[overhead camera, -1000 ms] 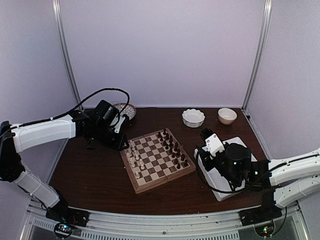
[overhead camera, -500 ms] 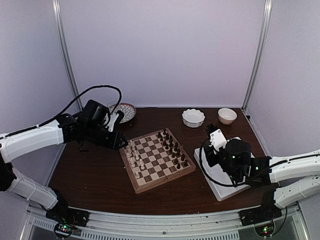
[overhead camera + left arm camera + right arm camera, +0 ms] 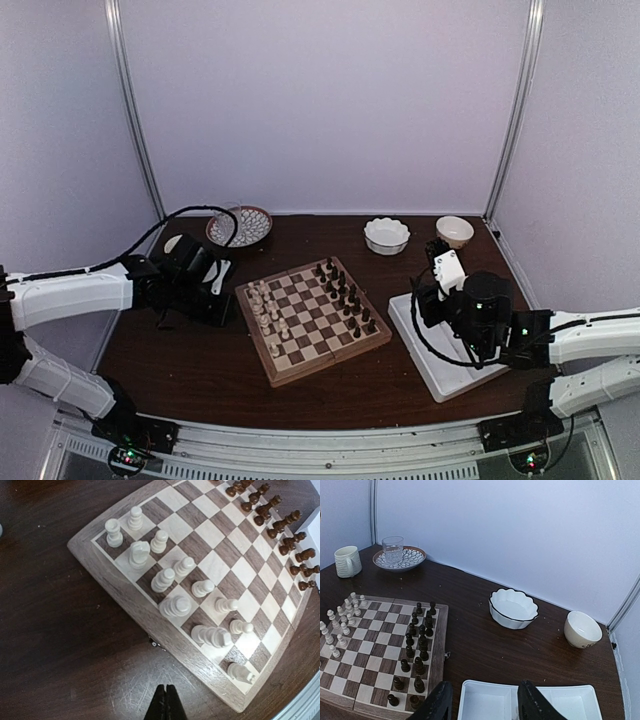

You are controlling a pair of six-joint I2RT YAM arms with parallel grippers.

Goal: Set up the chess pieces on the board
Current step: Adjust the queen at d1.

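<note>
The board [image 3: 331, 361] lies at an angle in the middle of the table. Several cream-white chess pieces [image 3: 266, 310] stand in two rows along its left side, and in the left wrist view the same chess pieces [image 3: 175, 605] show close up on the board [image 3: 125, 591]. Dark pieces [image 3: 346, 295] line the right side. My left gripper [image 3: 225, 303] hangs over bare table just off the board's left rim; its fingers [image 3: 166, 700] are shut with nothing between them. My right gripper [image 3: 436, 246] is open and empty above the tray's far edge, seen too as right gripper [image 3: 482, 695].
A white tray [image 3: 440, 375] lies right of the board, also visible as tray [image 3: 570, 702]. Behind it stand a scalloped white bowl [image 3: 386, 235] and a small cream bowl [image 3: 455, 231]. A patterned plate [image 3: 240, 226] holding a glass and a mug [image 3: 346, 561] sit at the back left.
My left arm drew back leftward from the board's left corner and its jaws closed on nothing. My right arm shifted right and back over the tray, still open.
</note>
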